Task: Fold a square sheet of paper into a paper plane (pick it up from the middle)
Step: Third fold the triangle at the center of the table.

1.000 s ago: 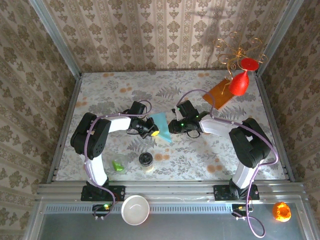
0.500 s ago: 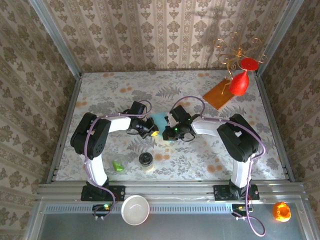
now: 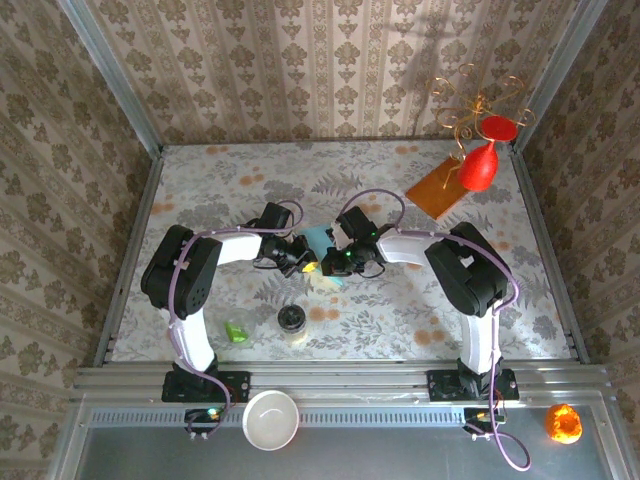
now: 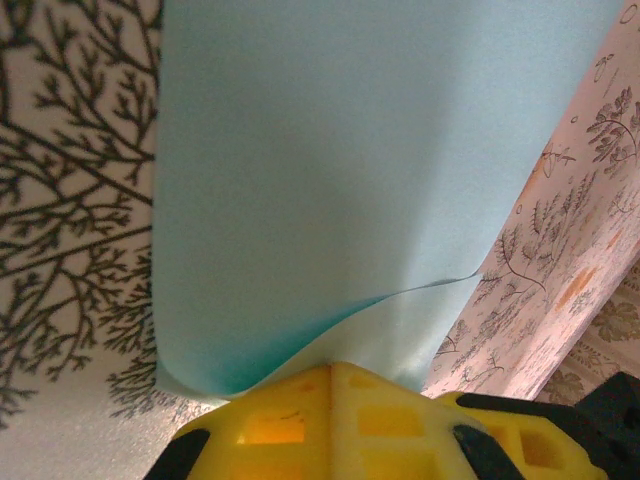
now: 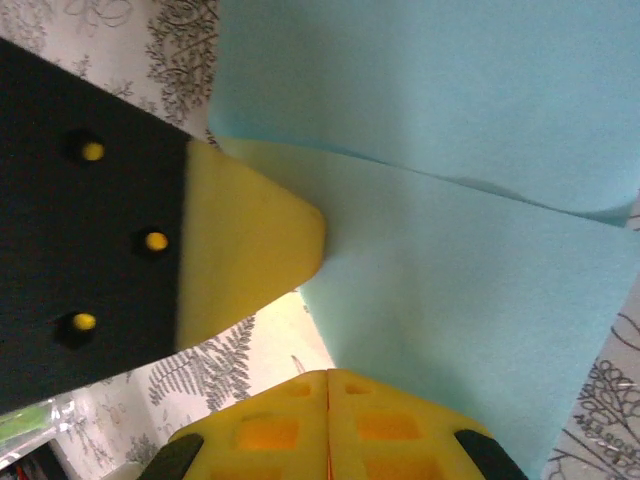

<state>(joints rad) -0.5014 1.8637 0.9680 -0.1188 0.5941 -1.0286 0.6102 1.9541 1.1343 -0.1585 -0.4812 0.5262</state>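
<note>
The square sheet of paper [image 3: 320,238], light blue, is bent up between my two grippers at the table's middle. My left gripper [image 3: 308,263] is shut on it. In the left wrist view, two curved layers of the paper [image 4: 330,150] run into the closed yellow fingertips of that gripper [image 4: 335,368]. My right gripper [image 3: 333,264] sits tight against the left one. In the right wrist view this gripper [image 5: 328,374] has its jaws together at the lower edge of the paper [image 5: 450,280]. The left gripper's yellow finger [image 5: 250,250] presses on the paper from the left.
An orange-brown sheet [image 3: 437,187] lies at the back right under a red glass-shaped object [image 3: 480,165] and a gold wire stand [image 3: 478,105]. A small jar [image 3: 292,322] and a green object [image 3: 236,331] sit near the front. A white bowl [image 3: 271,418] and an orange object [image 3: 563,423] rest on the front ledge.
My right gripper has moved left up to the left gripper and closed on the paper. The sheet is now partly hidden under my right gripper. The left gripper has stayed put.
</note>
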